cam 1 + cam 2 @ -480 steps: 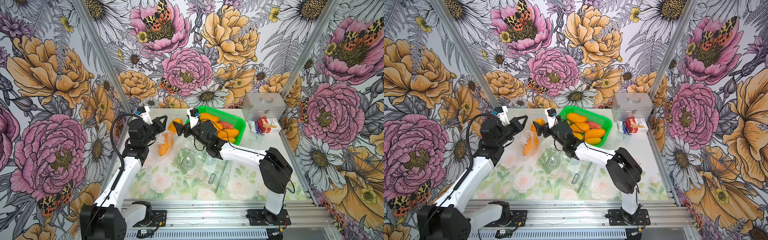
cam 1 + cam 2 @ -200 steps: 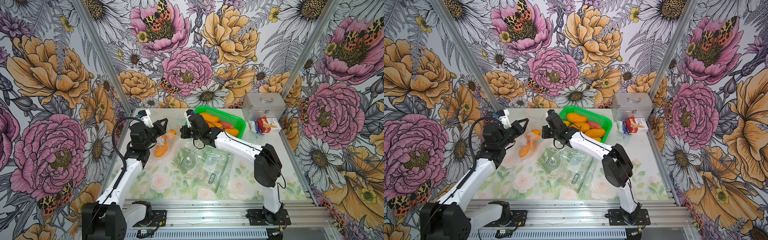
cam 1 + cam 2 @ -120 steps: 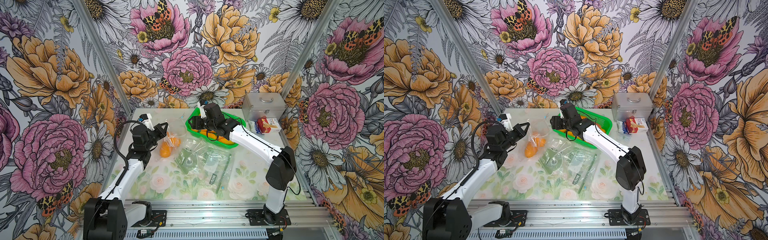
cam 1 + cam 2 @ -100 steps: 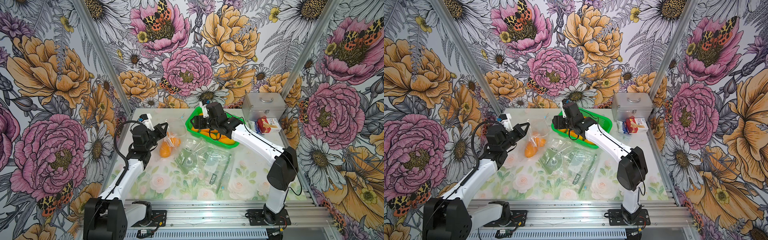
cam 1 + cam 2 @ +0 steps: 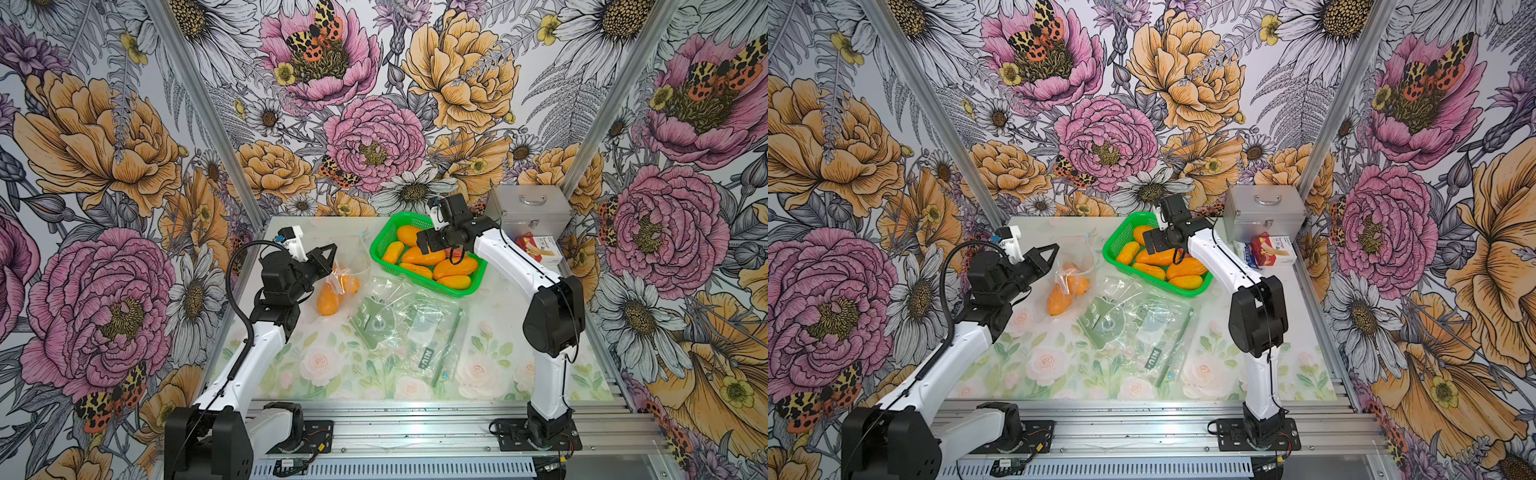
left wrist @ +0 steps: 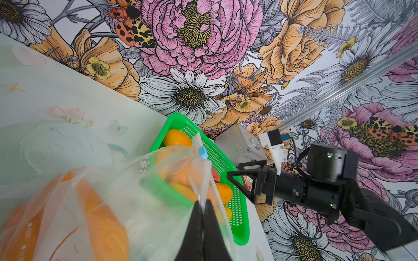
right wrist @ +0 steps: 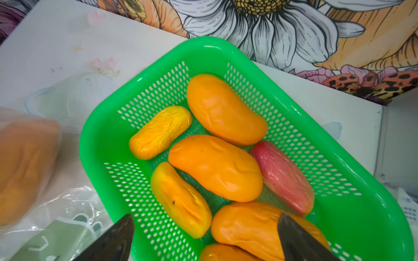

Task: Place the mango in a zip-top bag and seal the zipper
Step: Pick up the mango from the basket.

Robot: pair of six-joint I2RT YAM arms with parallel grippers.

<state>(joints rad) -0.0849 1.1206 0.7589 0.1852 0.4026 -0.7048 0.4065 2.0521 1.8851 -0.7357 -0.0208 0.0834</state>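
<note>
**Open right gripper [image 7: 205,218] above green basket [image 7: 90,140]**

Jaws spread wide, empty. Nearest mango [image 7: 248,226] directly beneath, long axis roughly jaw-to-jaw; likely wants a wrist turn. Also: left gripper [image 6: 202,204] pinched shut on zip-top bag [image 6: 144,178] rim, bagged mango [image 5: 328,301] inside, mouth open.

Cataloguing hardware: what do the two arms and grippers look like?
Left arm and right arm: white link shells, black joint housings. Left gripper and right gripper: black, triangular-framed fingers. White wrist camera mounts, blue connectors; black cable loops beside the left arm.
</note>
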